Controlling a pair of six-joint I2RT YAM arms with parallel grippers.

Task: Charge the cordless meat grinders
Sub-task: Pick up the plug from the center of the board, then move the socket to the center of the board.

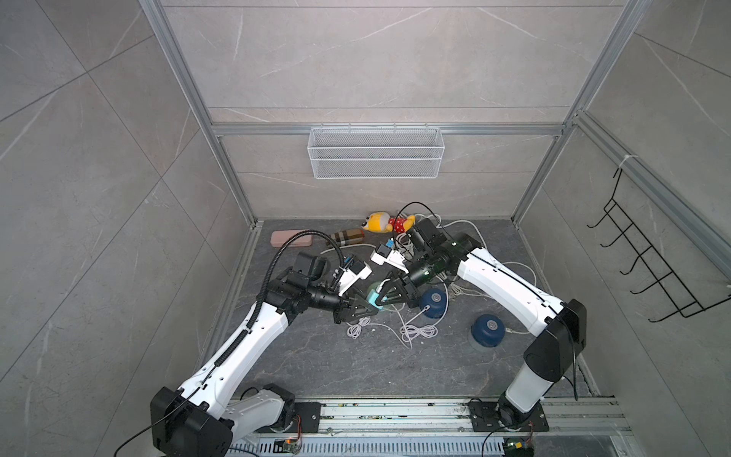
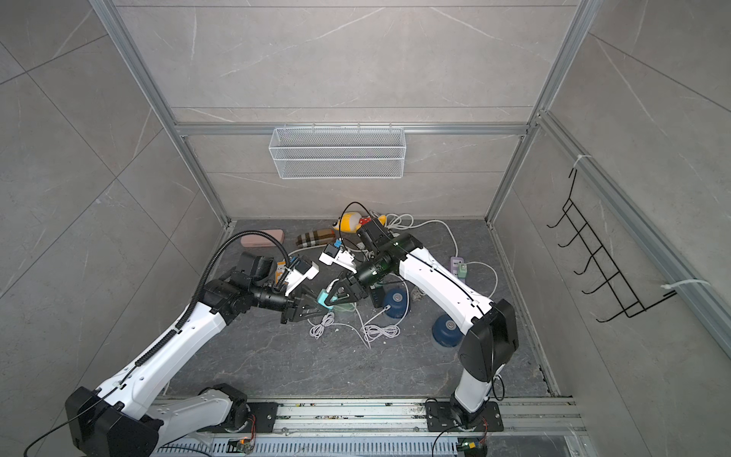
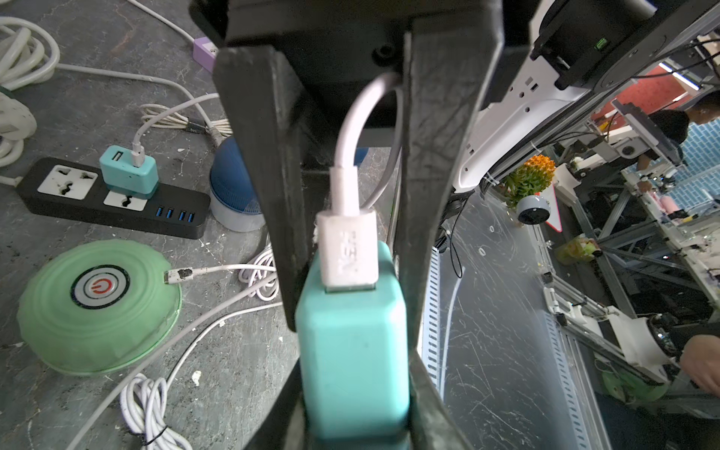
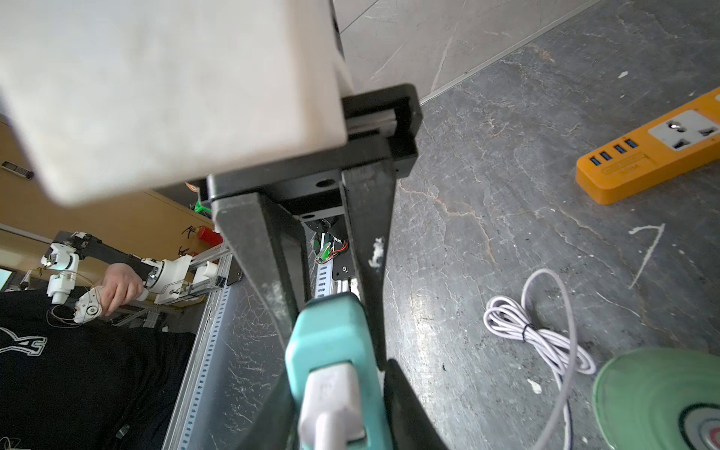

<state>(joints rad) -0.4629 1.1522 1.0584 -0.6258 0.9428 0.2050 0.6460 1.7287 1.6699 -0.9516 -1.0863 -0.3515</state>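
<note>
We judge the step in hand to be passing over the teal adapter (image 3: 352, 350), white plug (image 3: 348, 249) seated in it, held just beside the green grinder (image 3: 97, 307), which has a cable end at its rim. The left pincer (image 1: 364, 306) clamps the adapter's body. The right pincer (image 1: 387, 292) straddles its plug end, narrowly spread; whether it presses we cannot tell. Next comes one firm hold, then the prongs go into a free socket of the black power strip (image 3: 113, 202) near the green grinder. One blue grinder (image 1: 433, 302) stands near it, the other blue grinder (image 1: 487, 330) farther off
</note>
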